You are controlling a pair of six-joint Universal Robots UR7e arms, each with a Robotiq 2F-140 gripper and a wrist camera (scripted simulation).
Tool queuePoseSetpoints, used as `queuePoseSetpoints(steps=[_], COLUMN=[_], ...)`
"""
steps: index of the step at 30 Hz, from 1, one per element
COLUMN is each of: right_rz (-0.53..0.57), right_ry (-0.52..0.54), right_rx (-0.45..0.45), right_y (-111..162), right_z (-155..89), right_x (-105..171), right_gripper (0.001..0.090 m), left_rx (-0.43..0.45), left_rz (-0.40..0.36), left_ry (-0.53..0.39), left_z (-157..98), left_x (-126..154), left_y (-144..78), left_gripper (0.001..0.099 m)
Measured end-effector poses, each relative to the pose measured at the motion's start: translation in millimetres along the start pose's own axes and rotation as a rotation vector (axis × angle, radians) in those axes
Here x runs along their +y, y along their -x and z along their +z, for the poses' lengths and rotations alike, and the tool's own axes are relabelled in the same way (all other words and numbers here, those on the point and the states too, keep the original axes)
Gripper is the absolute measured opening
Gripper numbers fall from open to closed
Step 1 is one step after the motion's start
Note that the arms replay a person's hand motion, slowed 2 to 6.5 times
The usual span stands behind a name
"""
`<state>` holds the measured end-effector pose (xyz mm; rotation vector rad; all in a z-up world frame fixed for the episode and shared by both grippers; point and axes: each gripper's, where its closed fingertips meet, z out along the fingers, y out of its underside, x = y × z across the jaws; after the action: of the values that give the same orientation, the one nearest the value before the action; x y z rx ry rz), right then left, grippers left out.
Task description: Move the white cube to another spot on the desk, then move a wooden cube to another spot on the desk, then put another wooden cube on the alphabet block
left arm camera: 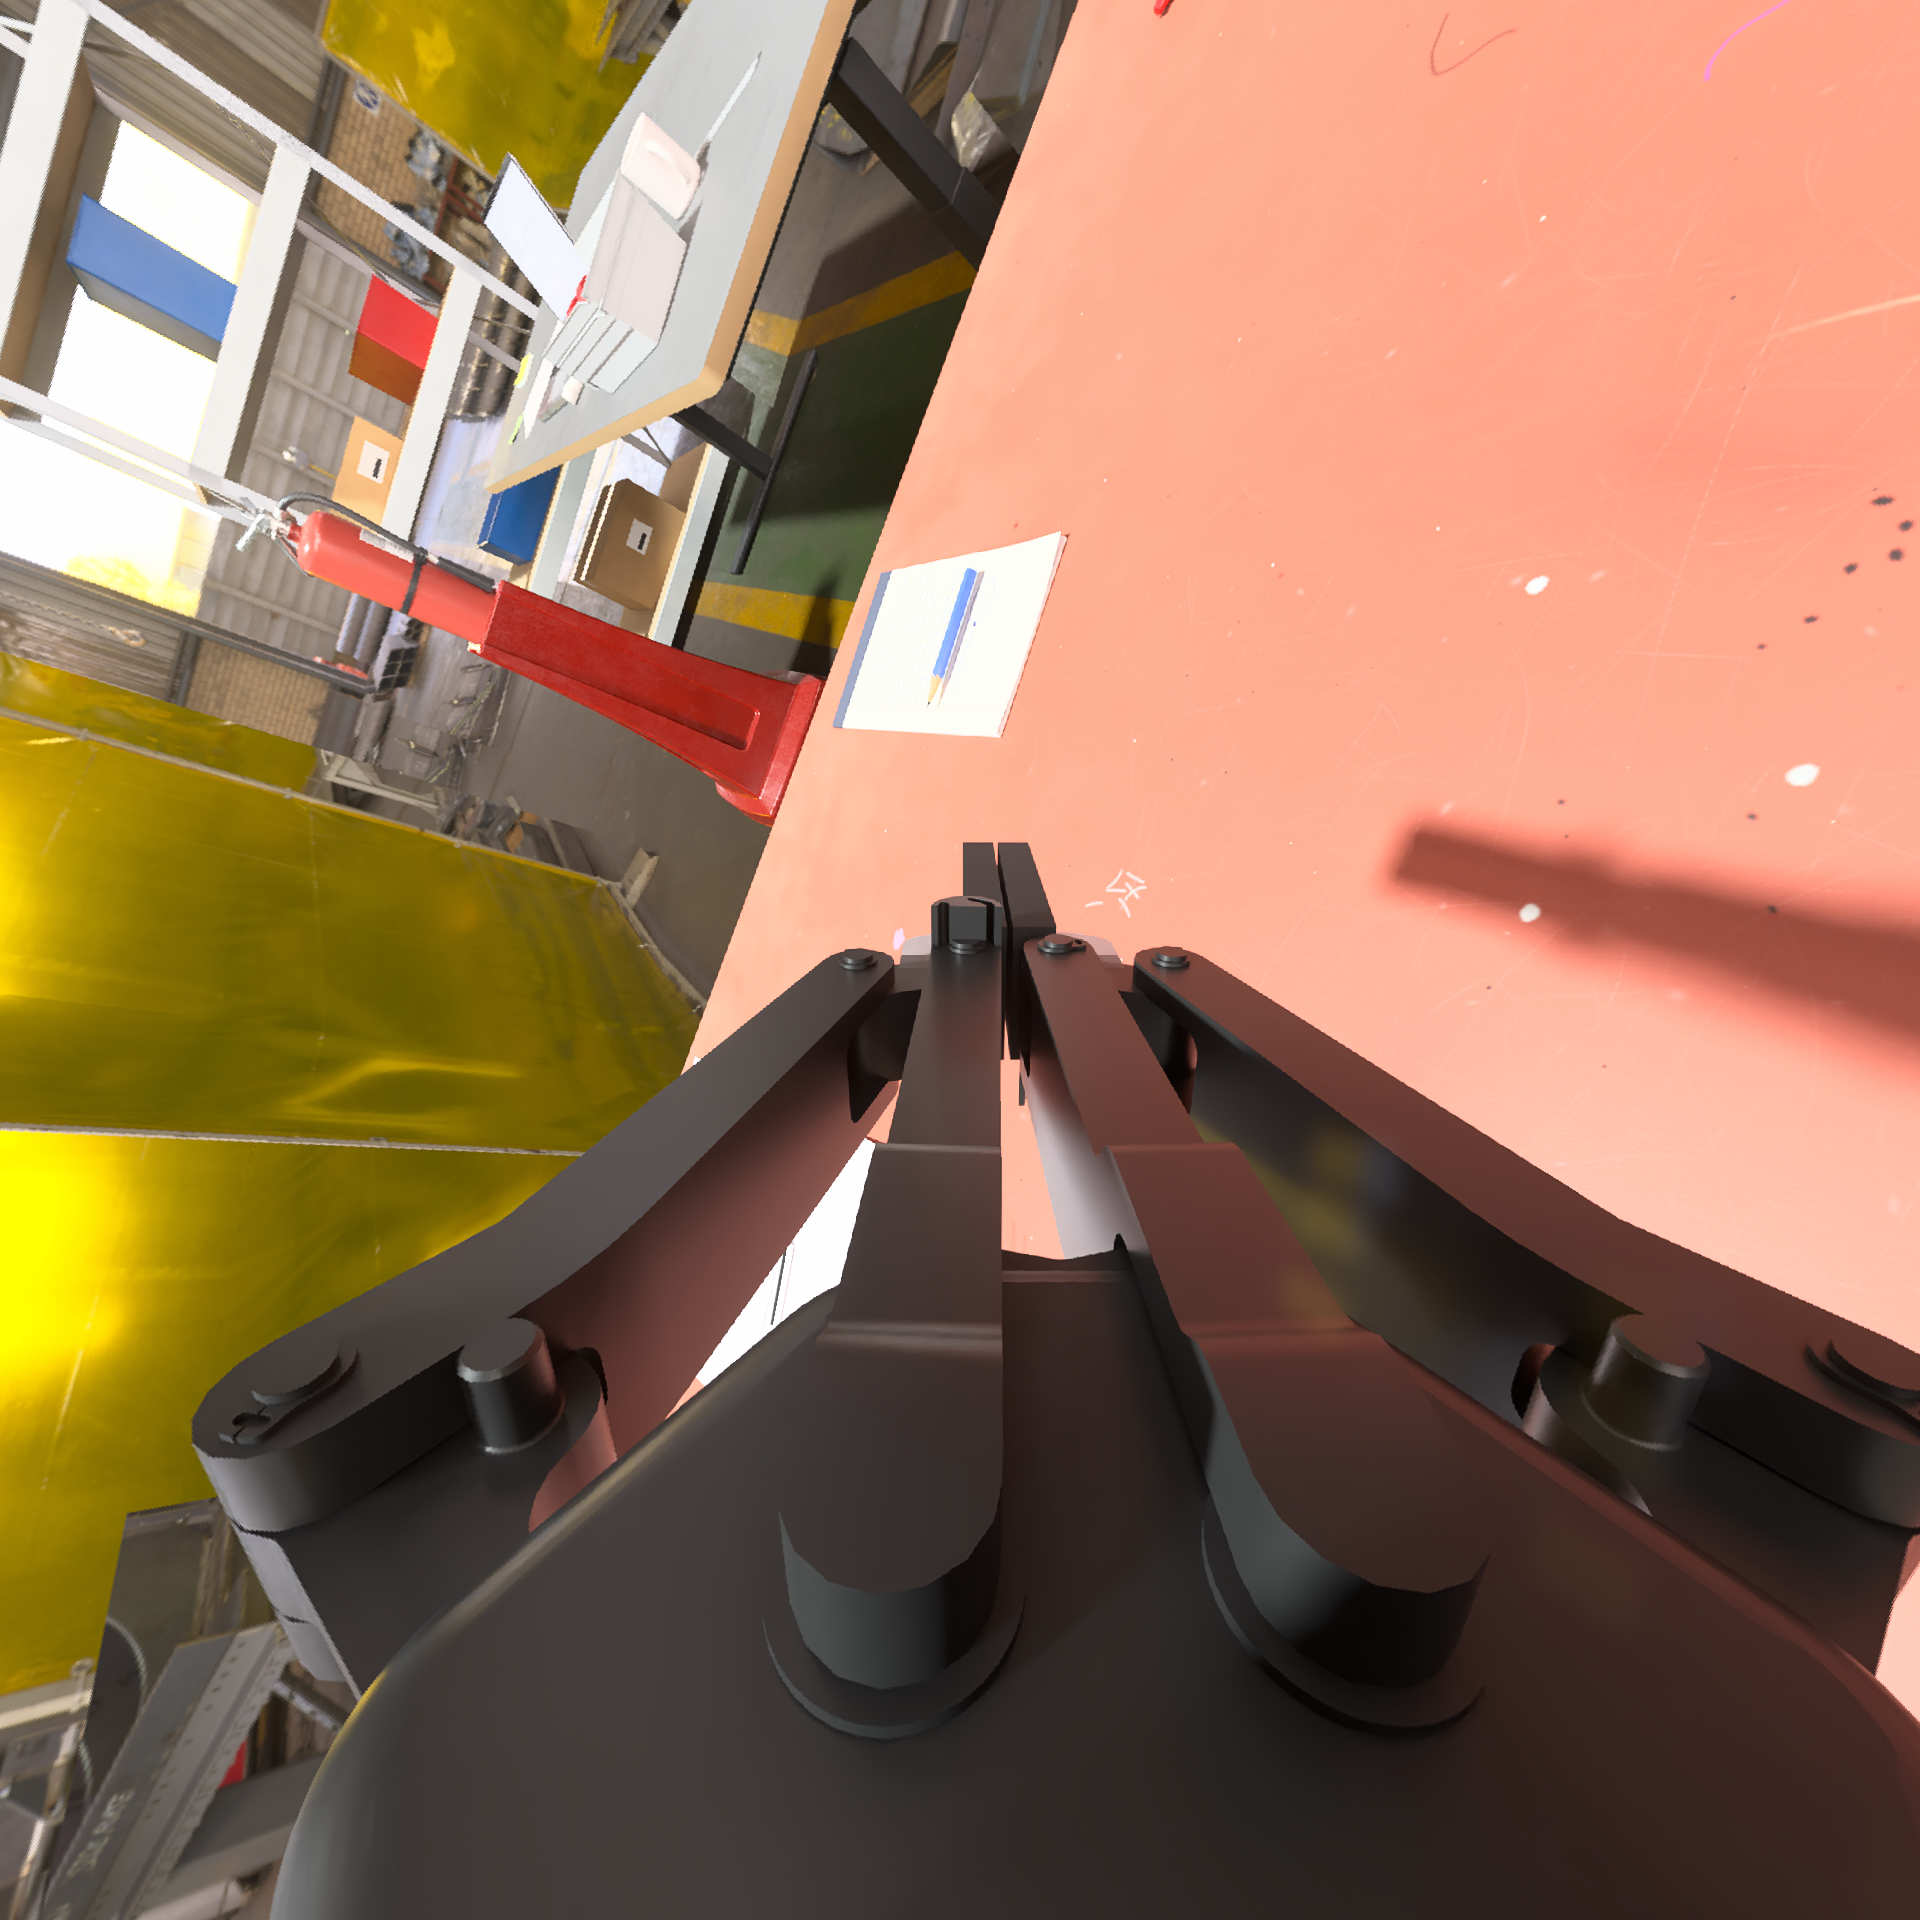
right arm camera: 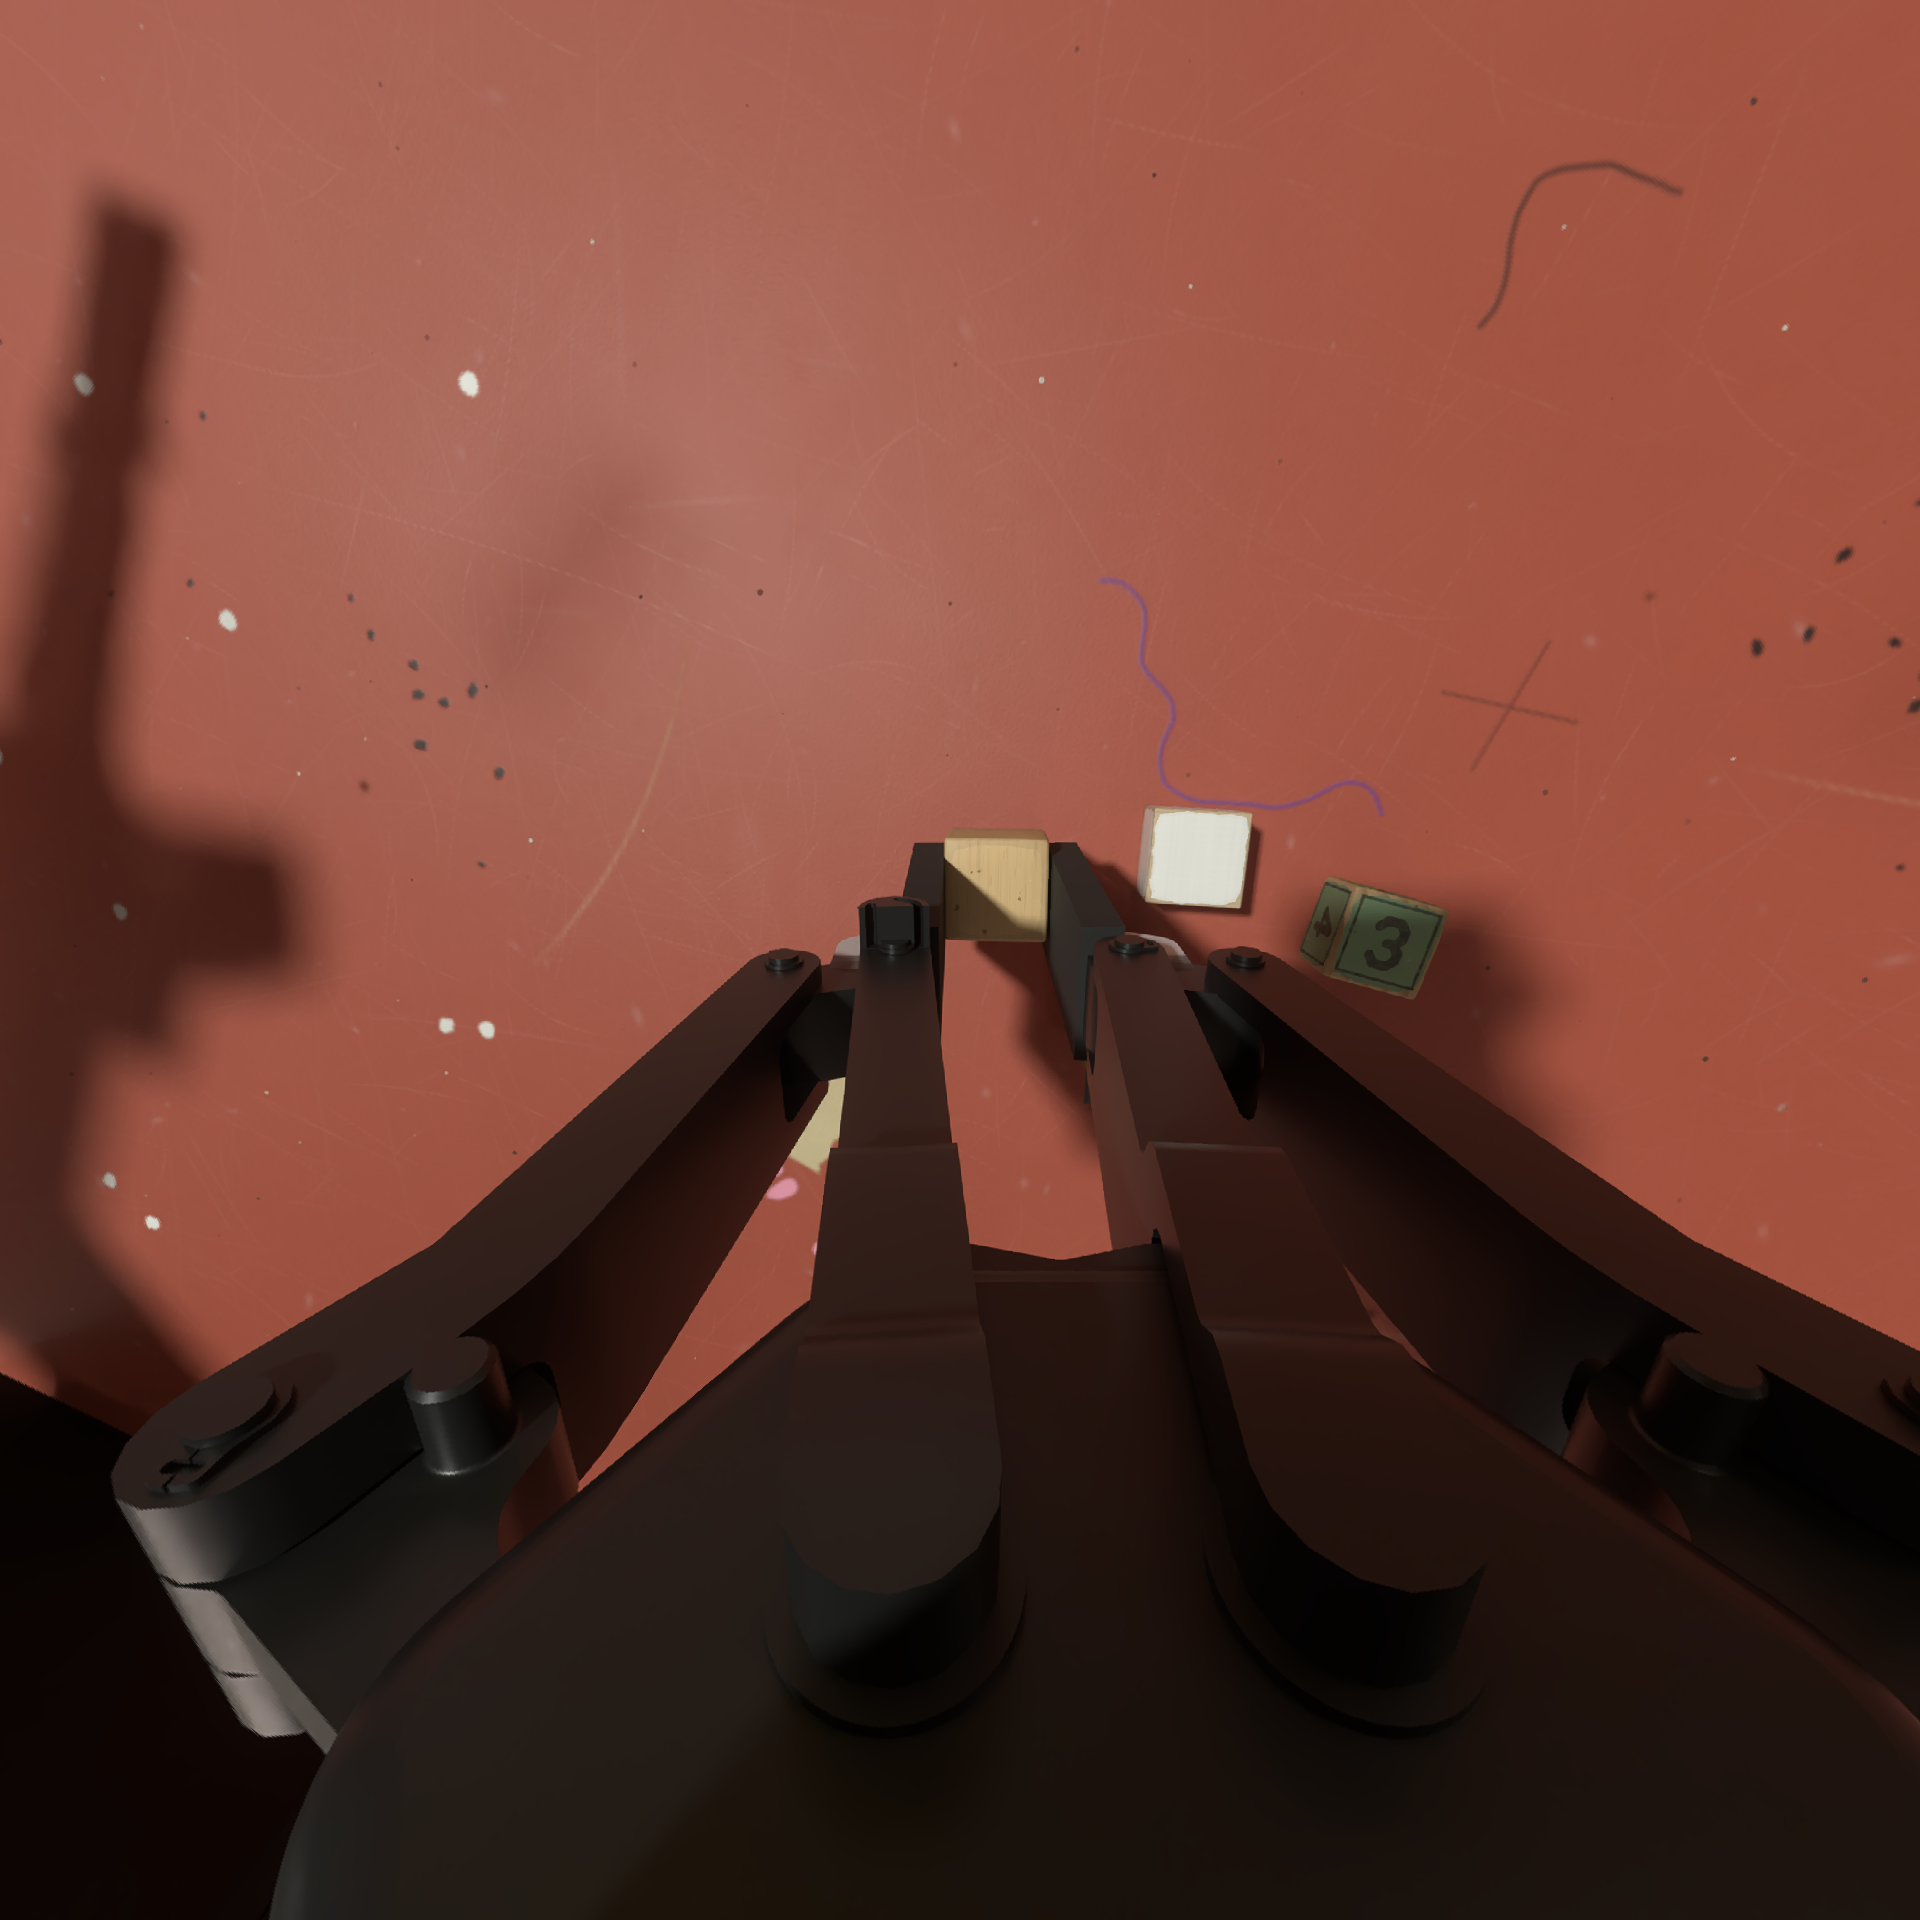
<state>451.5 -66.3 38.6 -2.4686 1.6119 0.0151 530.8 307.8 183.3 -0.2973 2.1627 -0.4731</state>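
Note:
In the right wrist view, my right gripper (right arm camera: 995,883) is shut on a plain wooden cube (right arm camera: 994,883), held between its two fingers above the red desk (right arm camera: 727,468). The white cube (right arm camera: 1195,857) lies on the desk just right of it. The green alphabet block (right arm camera: 1374,938) lies further right, turned at an angle. A sliver of another pale wooden thing (right arm camera: 816,1127) shows behind the left finger links. In the left wrist view, my left gripper (left arm camera: 997,873) is shut and empty above the desk (left arm camera: 1455,416) near its edge.
A white notepad (left arm camera: 951,639) with a blue pencil (left arm camera: 954,634) lies on the desk near the edge beyond the left gripper. A red fire extinguisher (left arm camera: 582,634) and another table (left arm camera: 707,208) stand off the desk. Arm shadows fall across the desk.

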Motion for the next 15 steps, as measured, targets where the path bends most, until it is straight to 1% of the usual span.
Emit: queuePoseSetpoints(steps=[3, 4, 5, 15], right_rz=[0.004, 0.005, 0.007, 0.021], right_ry=[-0.004, -0.006, -0.008, -0.039], right_rx=[0.004, 0.005, 0.006, 0.028], right_y=[-1, -1, -1, -1], right_z=[-1, -1, -2, -16], right_x=[0, -1, -1, -1], right_gripper=[0.0261, 0.0319, 0.0355, 0.0364], left_rx=[-0.001, -0.001, -0.001, -0.004], left_rz=[0.0, 0.0, 0.0, -0.001], left_ry=[0.001, 0.001, 0.002, 0.002], left_z=[0, 0, 0, -1], left_x=[0, 0, 0, 1], left_y=[0, 0, 0, 2], left_gripper=[0.0011, 0.0011, 0.0011, 0.001])
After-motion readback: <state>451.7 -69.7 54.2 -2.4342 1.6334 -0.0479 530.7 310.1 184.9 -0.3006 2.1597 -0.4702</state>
